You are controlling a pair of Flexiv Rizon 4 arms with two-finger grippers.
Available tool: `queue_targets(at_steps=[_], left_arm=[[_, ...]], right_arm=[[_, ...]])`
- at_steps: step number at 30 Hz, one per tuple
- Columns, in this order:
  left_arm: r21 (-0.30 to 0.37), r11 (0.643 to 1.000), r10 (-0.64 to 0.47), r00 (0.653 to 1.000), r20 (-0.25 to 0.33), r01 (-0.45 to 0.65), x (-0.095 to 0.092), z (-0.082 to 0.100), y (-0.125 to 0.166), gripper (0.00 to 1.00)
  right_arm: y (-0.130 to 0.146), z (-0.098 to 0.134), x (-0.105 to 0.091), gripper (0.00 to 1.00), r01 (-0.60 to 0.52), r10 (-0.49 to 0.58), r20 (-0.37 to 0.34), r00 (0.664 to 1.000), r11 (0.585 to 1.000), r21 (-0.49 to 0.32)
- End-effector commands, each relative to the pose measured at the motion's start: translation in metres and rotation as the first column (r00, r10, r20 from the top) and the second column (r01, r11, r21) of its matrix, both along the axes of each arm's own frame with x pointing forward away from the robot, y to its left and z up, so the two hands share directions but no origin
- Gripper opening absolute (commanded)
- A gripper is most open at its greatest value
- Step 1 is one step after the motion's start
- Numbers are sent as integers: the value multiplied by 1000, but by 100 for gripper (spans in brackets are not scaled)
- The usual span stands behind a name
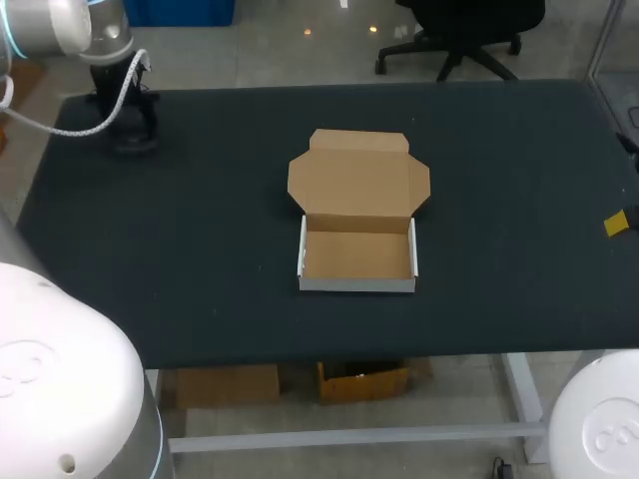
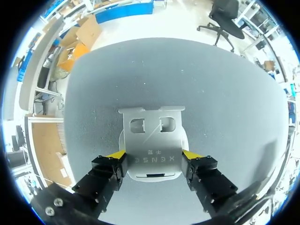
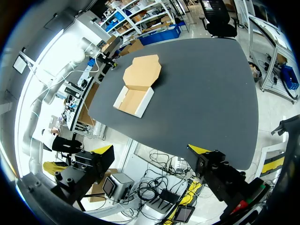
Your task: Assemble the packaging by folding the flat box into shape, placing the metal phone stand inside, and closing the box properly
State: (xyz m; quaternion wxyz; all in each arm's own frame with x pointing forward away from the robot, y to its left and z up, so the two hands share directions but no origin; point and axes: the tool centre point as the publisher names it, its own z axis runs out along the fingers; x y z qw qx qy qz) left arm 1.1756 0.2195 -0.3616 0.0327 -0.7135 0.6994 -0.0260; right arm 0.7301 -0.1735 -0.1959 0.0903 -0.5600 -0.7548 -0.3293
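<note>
In the head view we are seeing little of the left gripper [image 2: 153,153]: it is showing only as a dark shape well apart from the box [image 1: 357,284], off toward the far left corner of the table [image 1: 200,230], and what it is holding is hidden beneath it there. The right gripper [image 3: 151,150] is being cut off at that view's edge, well to the right of the box, with a single yellow tip peeking in. Its own wrist view is showing the fingers spread wide and holding nothing, hanging out past the table's edge, with the box far ahead. The left wrist view is giving us the metal phone stand [image 2: 152,140], a silver plate with two cutouts, held in the left gripper. The yellow tips are pressing against its two sides, so the pincer is clamping it. The box is sitting folded up near the table's middle, white outside, its brown floor showing whole. Its lid [image 1: 359,180] is leaning back open behind it, side flaps spread. A white cable [image 1: 90,122] is looping off the left arm, far left of the box.
</note>
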Motion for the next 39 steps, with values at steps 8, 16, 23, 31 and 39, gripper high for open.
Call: queue_targets(at_steps=[8,16,23,31,39], left_arm=[[14,999,-30,997,75,29,-20,15,-13,0],[34,997,-79,994,79,76,-31,27,-28,0],[40,991,-132,987,89,129,-39,38,-40,0],[45,982,-185,979,84,181,-47,41,-53,0],[62,972,-231,969,89,226,-58,52,-66,0]], right_arm=[[0,3,0,100,-17,17,15,1000,1000,2],[3,11,4,100,-179,187,180,966,982,-61],[3,7,6,100,-303,328,285,901,944,-129],[1,4,4,100,-369,415,315,854,908,-196],[0,2,4,100,-362,412,289,864,908,-211]])
